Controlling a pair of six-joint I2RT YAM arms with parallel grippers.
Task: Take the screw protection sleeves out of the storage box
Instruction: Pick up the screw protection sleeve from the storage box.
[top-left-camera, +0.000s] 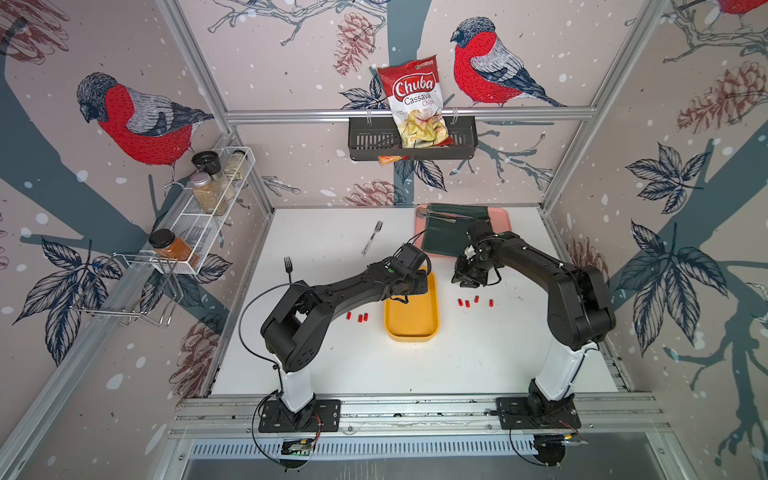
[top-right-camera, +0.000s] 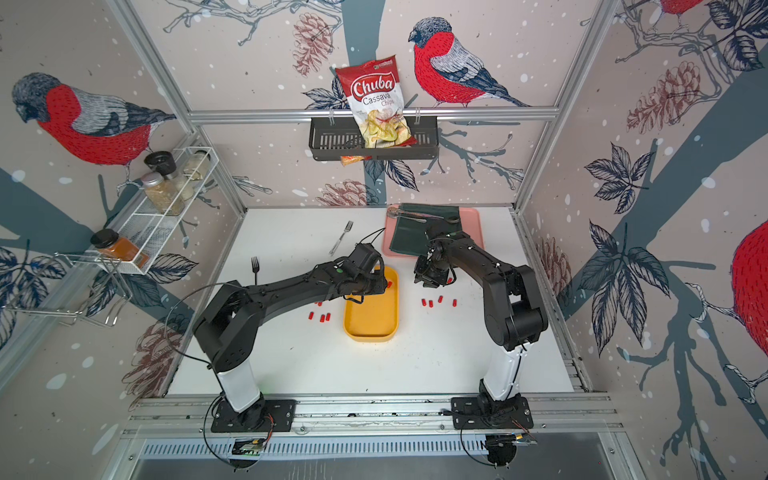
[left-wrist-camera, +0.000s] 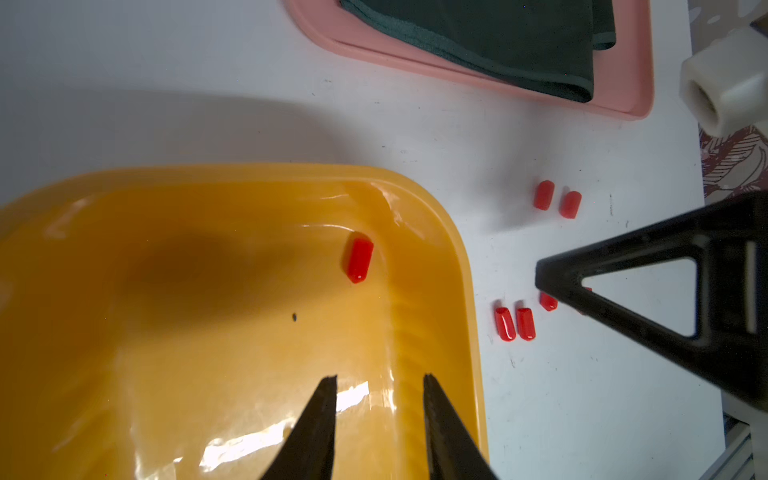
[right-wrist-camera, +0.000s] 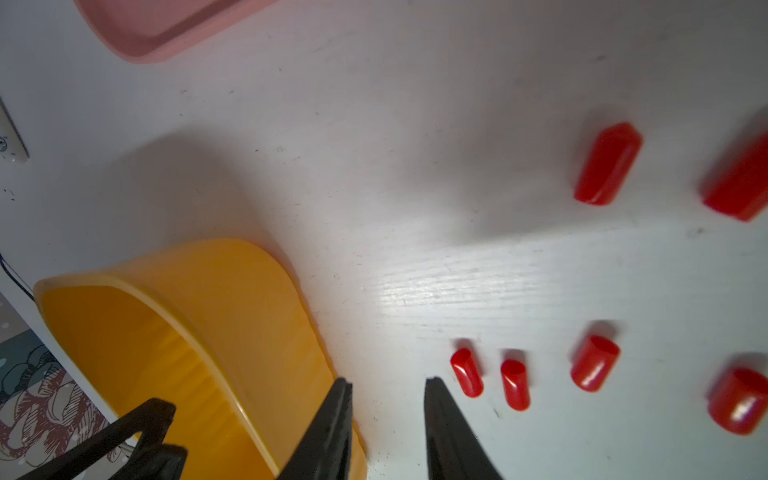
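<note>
The yellow storage box lies mid-table in both top views. One red screw protection sleeve rests inside it near a far corner. My left gripper hovers over the box floor, open, with nothing between its fingers. My right gripper stands open over bare table, just outside the box's outer wall. Several sleeves lie on the table beside it, also seen in a top view as sleeves right of the box. Several more sleeves lie left of the box.
A pink tray with a dark green cloth and metal cutlery sits at the back right, close behind my right arm. Two forks lie at the back left. A black wall basket holds a chips bag.
</note>
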